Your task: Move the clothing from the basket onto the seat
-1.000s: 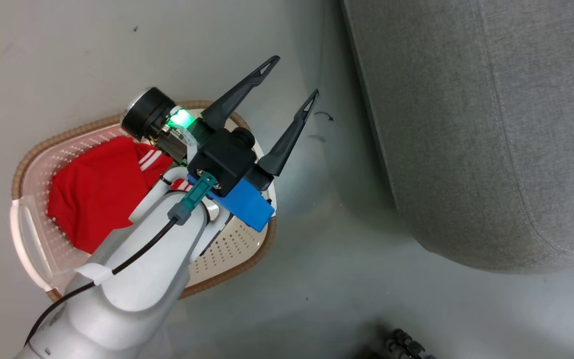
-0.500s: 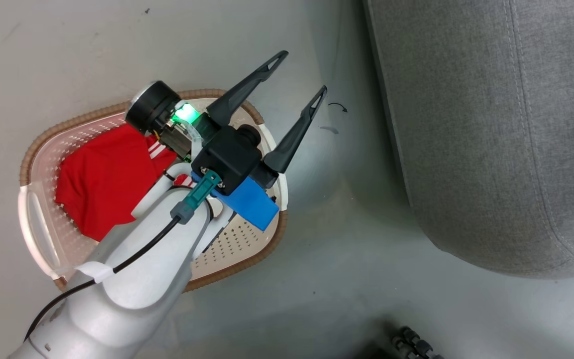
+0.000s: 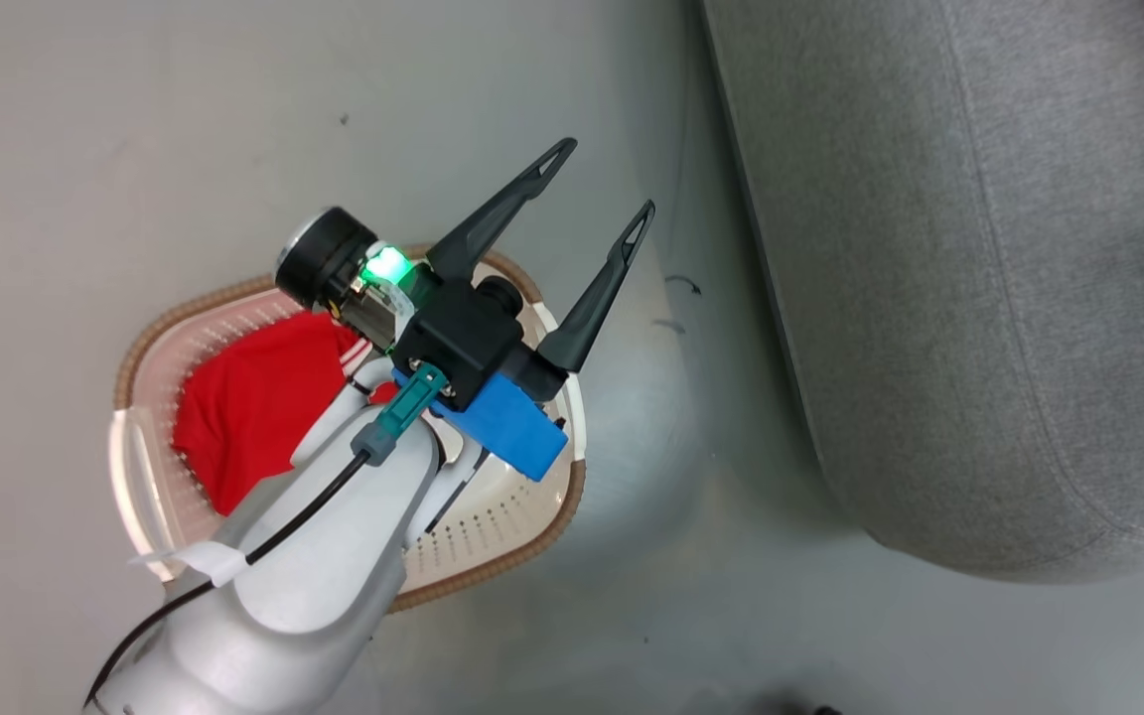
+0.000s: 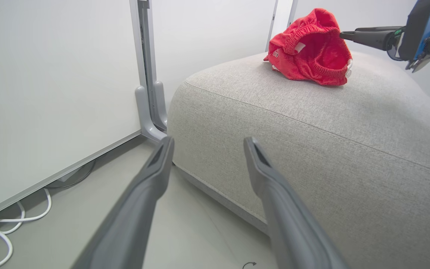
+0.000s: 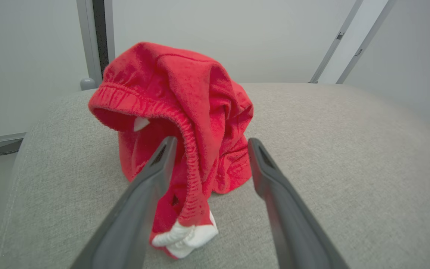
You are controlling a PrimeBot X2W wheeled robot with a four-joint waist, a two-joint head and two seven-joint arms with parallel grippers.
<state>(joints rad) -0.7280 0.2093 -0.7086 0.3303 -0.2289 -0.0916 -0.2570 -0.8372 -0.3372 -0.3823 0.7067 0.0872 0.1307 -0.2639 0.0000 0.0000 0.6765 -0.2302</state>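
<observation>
Right wrist view: the right pincer [image 5: 211, 144] has its two dark fingers spread wide and is clamped on nothing. A red garment [image 5: 185, 112] sits in a loose upright heap on top of the light-grey sofa [image 5: 330, 149]. Its ribbed elastic hem hangs down between the fingers, and a white patch of it is folded on the cushion at the near end. The left finger overlaps the cloth in this picture; I cannot tell whether it touches.

Left wrist view shows the same heap on the far part of the sofa top. One finger of the right pincer reaches in from the right, its tip just at the edge of the fabric. The left pincer [image 4: 207, 144] is also wide apart and empty. It hangs in the air near the sofa's rounded front corner, above the pale grey floor [image 4: 200, 231]. A white wall panel [image 4: 50, 93] stands to the left.

Head view: the left pincer hovers over the right end of the cream perforated basket [image 3: 493, 521], which stands on the floor to the left of the sofa and apart from it. A second red garment [image 3: 244, 417] lies inside the basket in its left half, with white stripes showing beside the pale forearm. A sliver of red shows at the far right corner of the sofa top.
</observation>
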